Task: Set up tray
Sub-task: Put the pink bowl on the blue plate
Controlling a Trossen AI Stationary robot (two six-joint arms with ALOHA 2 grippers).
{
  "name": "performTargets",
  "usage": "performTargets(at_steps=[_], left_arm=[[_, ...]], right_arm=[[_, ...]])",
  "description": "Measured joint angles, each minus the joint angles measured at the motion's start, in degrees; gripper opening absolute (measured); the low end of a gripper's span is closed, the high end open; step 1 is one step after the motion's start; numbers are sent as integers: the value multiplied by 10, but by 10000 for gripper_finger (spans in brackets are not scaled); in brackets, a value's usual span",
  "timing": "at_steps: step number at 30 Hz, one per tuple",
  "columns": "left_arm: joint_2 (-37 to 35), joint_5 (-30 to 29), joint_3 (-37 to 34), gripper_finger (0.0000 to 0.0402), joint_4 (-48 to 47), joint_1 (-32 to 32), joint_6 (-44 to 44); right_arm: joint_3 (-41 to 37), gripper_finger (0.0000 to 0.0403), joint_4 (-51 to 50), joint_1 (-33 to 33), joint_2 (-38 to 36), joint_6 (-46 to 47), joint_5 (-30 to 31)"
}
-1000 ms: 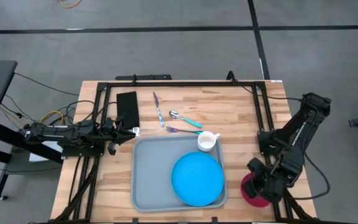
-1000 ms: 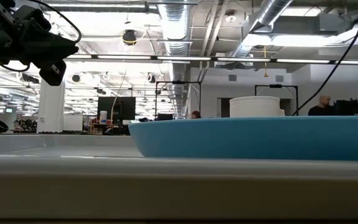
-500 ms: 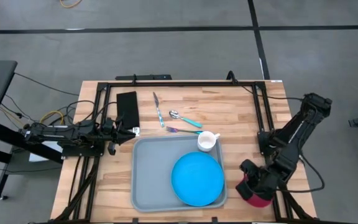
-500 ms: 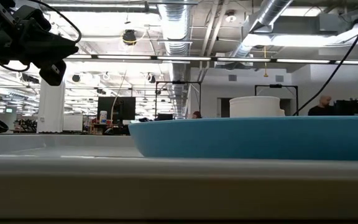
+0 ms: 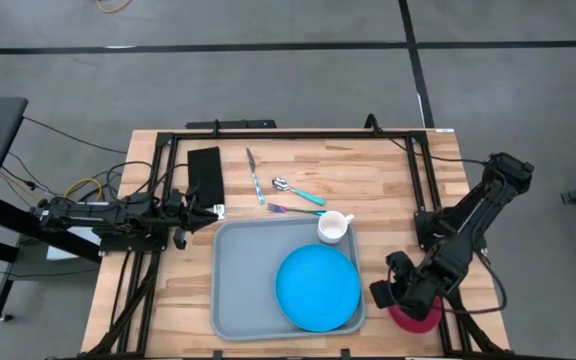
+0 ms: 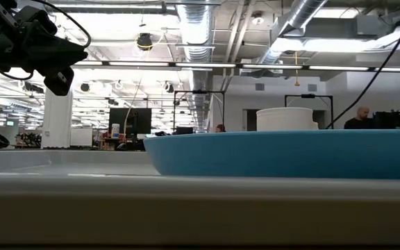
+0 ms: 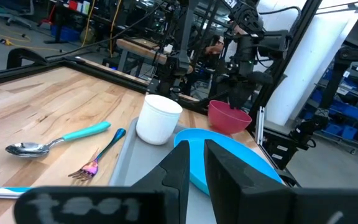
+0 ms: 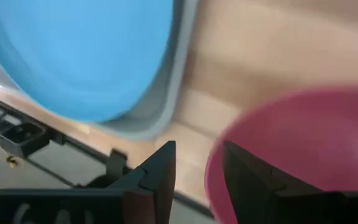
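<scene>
Tray lies low and centre in the high view on the tabletop, carrying a blue plate and white cup. At lower right the right claw sits at the pink bowl, near the tabletop's edge; a clumsy nudge could tip it off. The left claw waits at mid-left, and I cannot tell how its fingers stand

Low view: plate is a band across part of the frame

Left wrist view: the bowl sits beyond the cup

Right wrist view: fingers apart, one each side of the bowl's rim; closing off-centre could flip it
</scene>
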Motion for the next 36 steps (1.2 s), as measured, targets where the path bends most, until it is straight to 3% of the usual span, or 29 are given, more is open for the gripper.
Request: performTargets(at_steps=[12,28,36], left_arm=[[0,0,0,36,0,0,0],[0,-1,0,36,0,0,0],[0,-1,0,36,0,0,0]], right_arm=[[45,120,23,8,83,31,-34],[49,120,-23,8,75,28,-56],[48,120,-10,11,113,13,-96]])
